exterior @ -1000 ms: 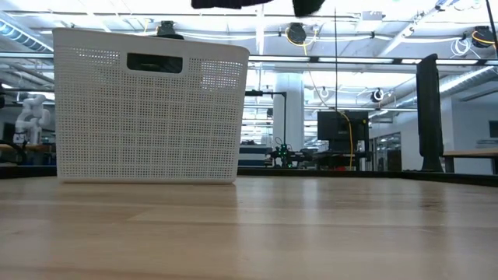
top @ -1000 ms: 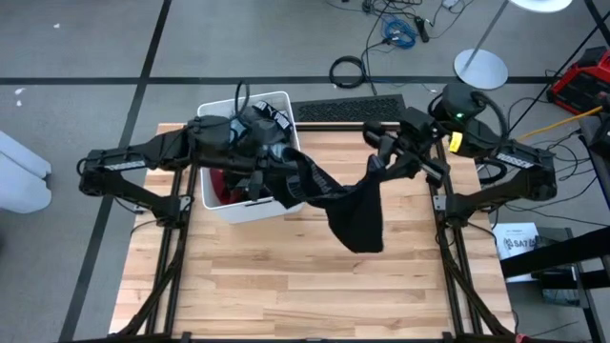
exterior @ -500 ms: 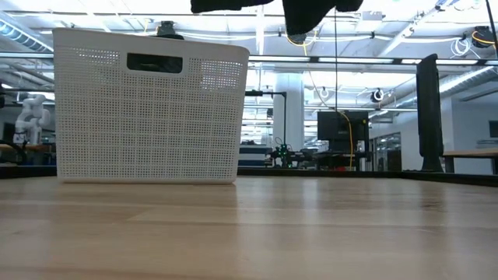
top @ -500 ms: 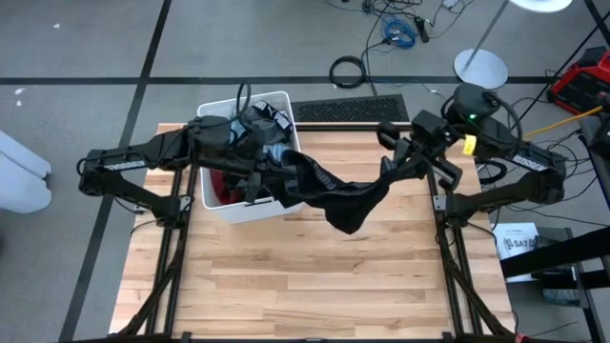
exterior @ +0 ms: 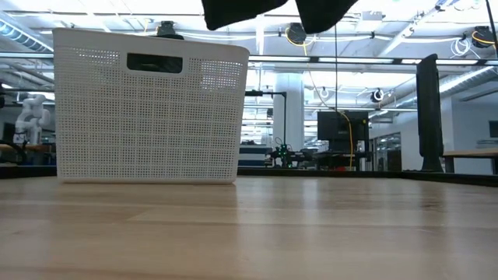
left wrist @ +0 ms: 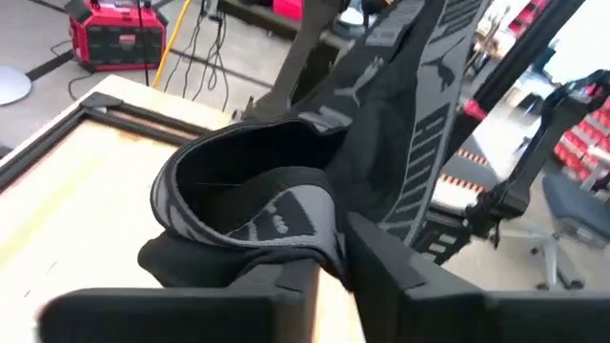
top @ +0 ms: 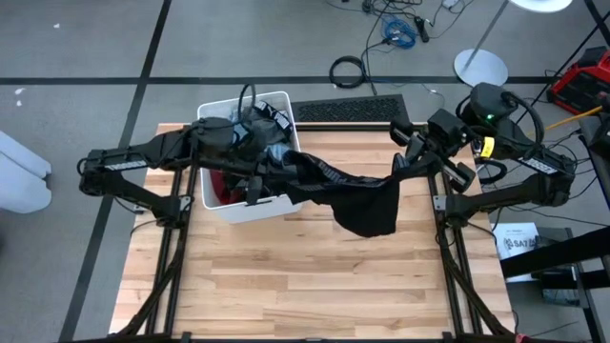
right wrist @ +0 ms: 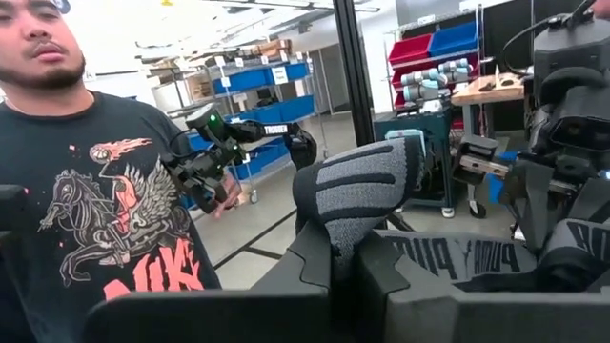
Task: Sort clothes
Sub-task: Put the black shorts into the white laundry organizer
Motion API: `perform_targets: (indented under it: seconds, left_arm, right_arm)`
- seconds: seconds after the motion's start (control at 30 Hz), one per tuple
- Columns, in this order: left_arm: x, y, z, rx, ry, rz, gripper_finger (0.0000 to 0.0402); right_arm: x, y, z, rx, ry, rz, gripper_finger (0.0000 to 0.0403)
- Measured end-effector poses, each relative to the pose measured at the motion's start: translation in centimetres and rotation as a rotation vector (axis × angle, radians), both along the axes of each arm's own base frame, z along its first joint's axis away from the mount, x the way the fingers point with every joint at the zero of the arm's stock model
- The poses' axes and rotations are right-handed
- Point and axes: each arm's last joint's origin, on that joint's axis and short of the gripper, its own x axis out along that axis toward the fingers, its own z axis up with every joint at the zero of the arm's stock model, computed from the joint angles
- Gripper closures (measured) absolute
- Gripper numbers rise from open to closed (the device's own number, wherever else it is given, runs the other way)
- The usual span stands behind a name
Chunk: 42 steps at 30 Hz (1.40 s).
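Note:
A black garment (top: 338, 191) with a grey lettered waistband stretches in the air between my two grippers, above the wooden table. My left gripper (top: 265, 181) is shut on one end, over the near right corner of the white bin (top: 246, 211). My right gripper (top: 402, 170) is shut on the other end, near the table's far right. A loose part (top: 374, 214) hangs down in the middle; its lower edges (exterior: 319, 12) show at the top of the low view. Other clothes, red (top: 221, 188) and grey (top: 274, 152), lie in the bin. My left gripper pinches the grey waistband (left wrist: 319, 238) between its two fingers, coming at it roughly level from the table's left side. The garment is lifted clear and runs off toward the other arm. My right gripper pinches a bunched grey-striped part (right wrist: 367, 195) between its two fingers, roughly level. The bunch sticks out past the fingertips, and the rest (right wrist: 457, 252) trails off to the side, clear of the table.
The white perforated bin (exterior: 148, 117) stands at the table's far left. The near half of the table (top: 305, 286) is bare wood. Beyond the table, a person in a black printed T-shirt (right wrist: 105, 219) shows in the right wrist view.
My right gripper has gone toward the table's right edge with its end of the black garment. The garment has been drawn out wider between the two grippers, and its hanging middle part has shifted right. My left gripper has kept its place over the bin.

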Motion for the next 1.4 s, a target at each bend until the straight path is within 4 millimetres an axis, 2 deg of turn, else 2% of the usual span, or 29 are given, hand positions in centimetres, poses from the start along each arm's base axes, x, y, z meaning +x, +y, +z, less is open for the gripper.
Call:
perform_targets:
  seconds: [0.13,0.2,0.33,0.5,0.6,0.73,0.87,1.0,1.07,1.27,1.4]
  left_arm:
    - [-0.1,-0.2,-0.6,0.017,0.062,-0.022,0.0294]
    - [-0.1,-0.2,-0.9,-0.029,0.098,-0.011,0.027]
    - [-0.3,0.0,-1.4,-0.044,0.153,0.0,0.0241]
    - [-0.1,-0.1,-1.2,0.005,0.115,-0.022,0.0236]
    - [0.6,-0.3,-0.8,0.08,0.045,-0.057,0.0236]
    - [2.6,-0.6,-0.7,0.103,-0.061,-0.122,0.0236]
    - [5.2,-1.1,-1.2,0.014,-0.133,-0.172,0.0236]
    - [7.5,-1.4,-2.4,-0.04,-0.14,-0.177,0.0236]
    - [8.3,-1.4,-2.3,-0.06,-0.199,-0.181,0.0236]
    - [8.9,0.0,-0.9,-0.038,-0.417,-0.097,0.0236]
    - [9.2,1.5,-2.7,-0.126,-0.563,0.01,0.0236]
  right_arm:
    - [0.0,0.0,-0.1,-0.004,0.005,0.0,0.0402]
    - [0.0,0.0,-0.1,-0.007,0.003,-0.001,0.0402]
    - [-0.1,0.0,0.0,-0.011,-0.003,0.0,0.0402]
    - [-0.2,0.1,0.0,0.004,0.009,0.006,0.0402]
    - [-0.2,0.1,0.0,0.004,0.007,0.007,0.0403]
    - [-0.5,0.1,0.1,0.018,0.012,0.01,0.0403]
    - [-1.2,0.3,0.3,0.019,-0.002,0.01,0.0403]
    - [-2.7,0.6,1.7,0.008,-0.119,0.008,0.0403]
    - [-3.5,0.8,2.4,0.005,-0.194,-0.002,0.0403]
    - [-5.5,1.2,3.3,0.028,-0.26,-0.031,0.0403]
    - [-5.9,1.2,3.5,0.058,-0.267,-0.059,0.0403]
